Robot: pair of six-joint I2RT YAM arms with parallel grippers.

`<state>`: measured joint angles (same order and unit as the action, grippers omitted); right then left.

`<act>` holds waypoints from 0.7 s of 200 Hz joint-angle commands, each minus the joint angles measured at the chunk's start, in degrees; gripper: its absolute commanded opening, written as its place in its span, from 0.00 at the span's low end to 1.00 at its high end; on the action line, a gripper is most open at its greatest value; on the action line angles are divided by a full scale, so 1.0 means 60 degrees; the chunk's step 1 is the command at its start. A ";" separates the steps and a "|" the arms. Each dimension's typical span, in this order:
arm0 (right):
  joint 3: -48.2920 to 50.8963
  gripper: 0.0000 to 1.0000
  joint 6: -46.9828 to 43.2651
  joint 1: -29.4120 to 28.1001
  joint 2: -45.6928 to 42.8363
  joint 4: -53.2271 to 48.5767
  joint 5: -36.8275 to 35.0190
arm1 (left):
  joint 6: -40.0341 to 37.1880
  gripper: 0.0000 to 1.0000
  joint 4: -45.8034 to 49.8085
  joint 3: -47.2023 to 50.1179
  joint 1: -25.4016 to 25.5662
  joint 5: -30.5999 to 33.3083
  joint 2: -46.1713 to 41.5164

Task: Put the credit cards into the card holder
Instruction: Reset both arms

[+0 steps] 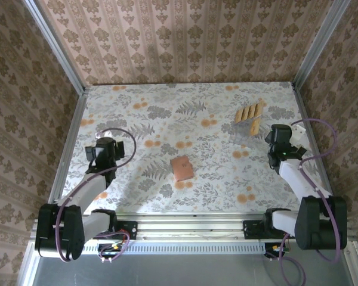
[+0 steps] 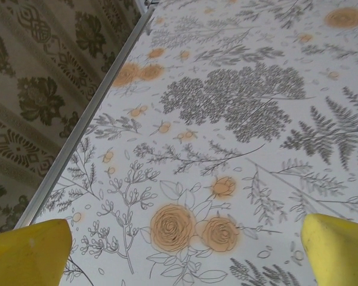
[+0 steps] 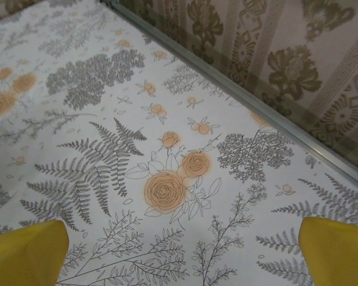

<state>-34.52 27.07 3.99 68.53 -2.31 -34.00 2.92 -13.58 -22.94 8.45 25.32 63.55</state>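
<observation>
Left end effector (image 1: 102, 149) hangs wide open and empty over the left side of the desk (image 1: 167, 113). Card holder (image 1: 182, 168) lies right of the middle, toward the back. Credit cards (image 1: 249, 111) sit around the middle, a bit near; the right end effector (image 1: 278, 140) is also wide open and empty.

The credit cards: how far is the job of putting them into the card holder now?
Done: nothing yet; the credit cards sit together at mid-table, apart from the card holder on the right. In hand: nothing; the left gripper and the right gripper are open and empty. Left: every card must be carried to the holder and slid in.
</observation>
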 commanded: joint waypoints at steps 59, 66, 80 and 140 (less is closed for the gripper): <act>0.1397 1.00 -0.1651 -0.0079 0.1275 0.5123 0.1535 | -0.1102 1.00 -0.4147 -0.0025 -0.0236 -0.1480 0.2363; 0.1523 1.00 -0.1778 -0.0093 0.1352 0.5651 0.1755 | -0.1207 1.00 -0.4401 -0.0069 -0.0240 -0.1554 0.2561; 0.1863 1.00 -0.1938 -0.0137 0.1649 0.6759 0.2055 | -0.1384 1.00 -0.5020 -0.0088 -0.0260 -0.1769 0.2927; 0.2465 1.00 -0.3732 -0.0989 0.2540 0.9040 0.3464 | -0.1151 1.00 -0.5602 -0.0205 -0.0761 -0.2727 0.3839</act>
<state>-21.15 10.85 0.01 80.90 42.37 -17.98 -4.36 -44.82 -22.02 5.85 13.58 86.24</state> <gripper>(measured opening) 0.999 0.999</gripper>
